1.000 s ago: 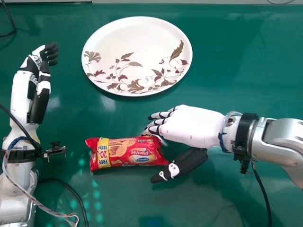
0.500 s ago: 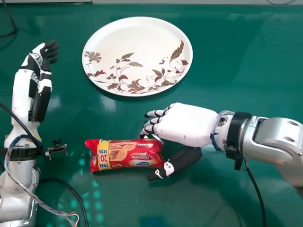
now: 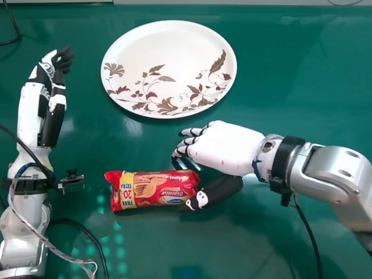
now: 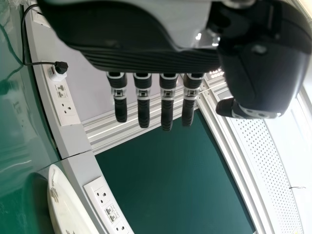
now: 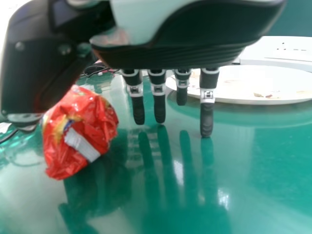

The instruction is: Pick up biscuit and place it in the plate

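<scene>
One robot hand beside biscuits

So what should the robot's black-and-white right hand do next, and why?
I'd slide the black-and-white right hand a little to the robot's left, probably, before gripping. Its straight fingers are on the far side of the shiny red biscuit packet, and its thumb is just by the packet's right end, so the hand seems too far right for a good hold.

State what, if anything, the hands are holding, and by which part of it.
Nothing is held: the red plastic biscuit packet lies on the green table, one end by the open white-and-black right hand.
</scene>
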`<state>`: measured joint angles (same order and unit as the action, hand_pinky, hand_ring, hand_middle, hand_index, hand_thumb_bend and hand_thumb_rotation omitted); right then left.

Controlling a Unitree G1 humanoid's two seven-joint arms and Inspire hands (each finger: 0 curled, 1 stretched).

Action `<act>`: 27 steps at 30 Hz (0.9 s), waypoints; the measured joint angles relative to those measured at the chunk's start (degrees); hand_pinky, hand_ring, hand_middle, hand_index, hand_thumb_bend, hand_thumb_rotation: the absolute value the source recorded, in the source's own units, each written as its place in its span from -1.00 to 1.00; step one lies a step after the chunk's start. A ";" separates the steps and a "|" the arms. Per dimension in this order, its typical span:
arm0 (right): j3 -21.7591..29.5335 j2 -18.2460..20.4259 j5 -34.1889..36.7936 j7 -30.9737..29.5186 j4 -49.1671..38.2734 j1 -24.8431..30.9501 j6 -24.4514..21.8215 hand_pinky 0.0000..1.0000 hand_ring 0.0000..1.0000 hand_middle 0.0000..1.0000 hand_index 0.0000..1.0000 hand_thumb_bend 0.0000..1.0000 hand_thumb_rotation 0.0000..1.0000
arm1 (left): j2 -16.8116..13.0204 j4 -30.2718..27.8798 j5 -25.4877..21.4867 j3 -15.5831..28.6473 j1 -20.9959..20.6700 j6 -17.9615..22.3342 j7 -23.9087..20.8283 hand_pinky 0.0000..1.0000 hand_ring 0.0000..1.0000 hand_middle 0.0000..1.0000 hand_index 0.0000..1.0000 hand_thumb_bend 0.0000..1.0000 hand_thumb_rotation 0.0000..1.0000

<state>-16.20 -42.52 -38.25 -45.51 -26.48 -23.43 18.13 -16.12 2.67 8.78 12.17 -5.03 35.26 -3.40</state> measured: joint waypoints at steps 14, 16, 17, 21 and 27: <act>-2.30 2.13 -5.21 3.23 -0.58 0.82 -0.35 0.50 0.67 0.73 0.67 1.00 -0.14 | 0.56 -0.79 -0.36 -0.73 0.00 -0.12 0.15 0.82 0.77 0.77 0.79 -0.51 -0.73; -2.54 2.15 -5.56 3.38 -0.63 0.90 -0.24 0.53 0.68 0.75 0.68 1.00 -0.13 | 0.82 -1.03 -0.36 -0.95 0.03 -0.17 0.16 0.84 0.78 0.77 0.80 -0.52 -0.75; -2.75 2.18 -5.80 3.38 -0.71 0.91 -0.23 0.53 0.68 0.75 0.68 1.00 -0.13 | 0.89 -1.12 -0.39 -1.04 0.04 -0.18 0.17 0.85 0.78 0.78 0.80 -0.52 -0.76; -3.54 2.63 -7.80 5.18 -0.88 1.56 0.41 0.43 0.62 0.69 0.63 1.00 -0.13 | 1.00 -1.24 -0.43 -1.13 0.07 -0.17 0.17 0.85 0.78 0.77 0.81 -0.53 -0.77; -4.65 3.70 -11.05 6.03 -1.71 1.82 0.59 0.39 0.59 0.67 0.62 1.00 -0.05 | 1.16 -1.31 -0.42 -1.13 0.08 -0.17 0.15 0.83 0.76 0.75 0.81 -0.53 -0.72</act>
<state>-20.85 -38.81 -49.29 -39.47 -28.19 -21.61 18.71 -14.97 1.36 8.36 11.03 -4.94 35.09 -3.25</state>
